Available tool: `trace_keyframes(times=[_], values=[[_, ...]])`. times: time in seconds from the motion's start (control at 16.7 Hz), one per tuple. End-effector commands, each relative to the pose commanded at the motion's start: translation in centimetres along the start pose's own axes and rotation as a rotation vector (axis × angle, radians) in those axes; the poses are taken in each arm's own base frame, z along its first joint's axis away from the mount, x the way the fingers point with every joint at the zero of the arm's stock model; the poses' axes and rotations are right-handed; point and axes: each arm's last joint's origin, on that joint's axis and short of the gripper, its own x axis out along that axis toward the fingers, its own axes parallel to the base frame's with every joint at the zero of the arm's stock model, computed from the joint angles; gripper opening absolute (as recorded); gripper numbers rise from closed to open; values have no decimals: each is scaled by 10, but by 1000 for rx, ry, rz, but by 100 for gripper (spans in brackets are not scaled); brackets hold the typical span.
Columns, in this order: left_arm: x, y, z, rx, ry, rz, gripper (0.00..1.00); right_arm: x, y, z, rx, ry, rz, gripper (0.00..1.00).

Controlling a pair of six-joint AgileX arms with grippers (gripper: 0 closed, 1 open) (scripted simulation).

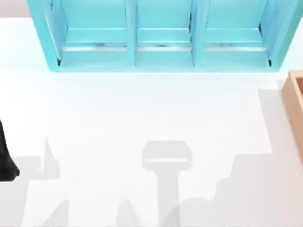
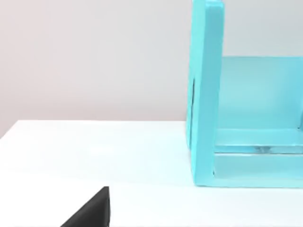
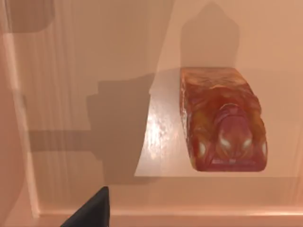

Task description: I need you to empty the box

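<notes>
Item: box (image 1: 296, 106). Light tan wood, thick walls, at the table's right edge in the top view, cut off by the frame so that a single corner shows. The right wrist view looks down into its light tan interior (image 3: 85, 94).

Contents: one reddish-orange loaf-shaped block (image 3: 220, 118) lying flat on the box floor, near one wall. Nothing else is visible in the part of the interior shown.

Right gripper: hanging over the box interior; one dark finger tip (image 3: 92, 210) enters the wrist view. Whether the fingers are apart or together cannot be told.

Left gripper: parked at the table's left edge (image 1: 5, 163); finger state likewise cannot be told.

Surroundings: white table (image 1: 142, 118); turquoise three-bay shelf unit (image 1: 163, 35) along the far side, bays apparently empty.

Risks: the block sits close to the wall, so a descending finger could strike the wall or nudge the block aside; its glossy rounded surface may slip in a pinch.

Obscured: most of the box outline, the rest of its interior, both grippers' openings.
</notes>
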Motion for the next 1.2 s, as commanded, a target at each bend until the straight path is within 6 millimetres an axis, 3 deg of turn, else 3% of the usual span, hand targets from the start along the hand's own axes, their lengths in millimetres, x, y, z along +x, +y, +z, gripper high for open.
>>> trace_keyframes(times=[0.24,0.78,1.08,1.2], values=[[0,0,0,0,0,0,100,16,0,-1,4,2,1,100],[0,0,0,0,0,0,100,95,-1,0,4,-1,0,100],[0,0,0,0,0,0,100,100,-1,0,4,2,1,100],[0,0,0,0,0,0,100,100,-1,0,4,2,1,85]])
